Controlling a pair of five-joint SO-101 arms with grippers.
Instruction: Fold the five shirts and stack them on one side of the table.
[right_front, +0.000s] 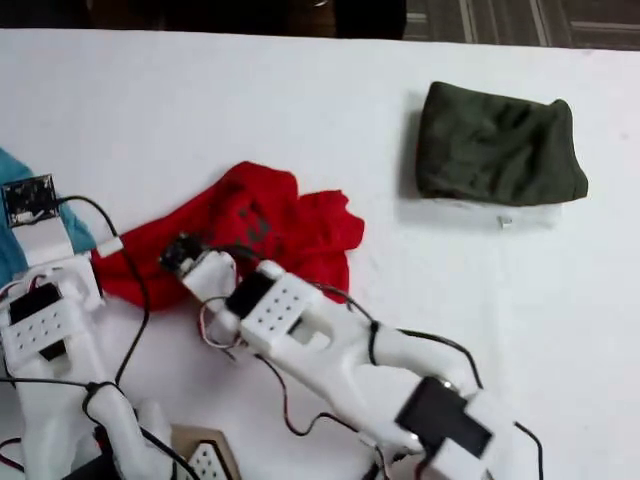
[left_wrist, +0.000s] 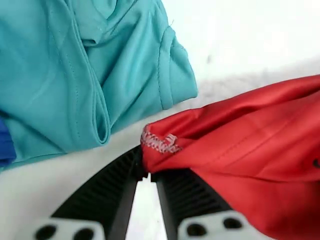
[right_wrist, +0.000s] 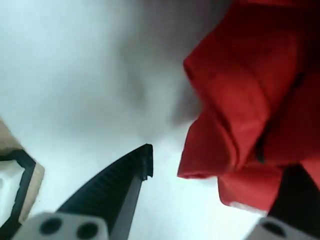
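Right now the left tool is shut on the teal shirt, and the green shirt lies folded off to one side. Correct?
Not quite. The left tool is shut on the red shirt, pinching its hem, not on the teal shirt, which lies beside it; the left wrist view shows this. The green shirt does lie folded off to one side.

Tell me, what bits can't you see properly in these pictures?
High view: teal fabric shirt cut by the picture edge, partly under the left arm.
High view: dark print on the crumpled red fabric shirt, lost in folds.
Right wrist view: red shirt covers one fingertip of the right gripper.
Left wrist view: dark blue cloth cut by the edge; shirt or not, cannot tell.
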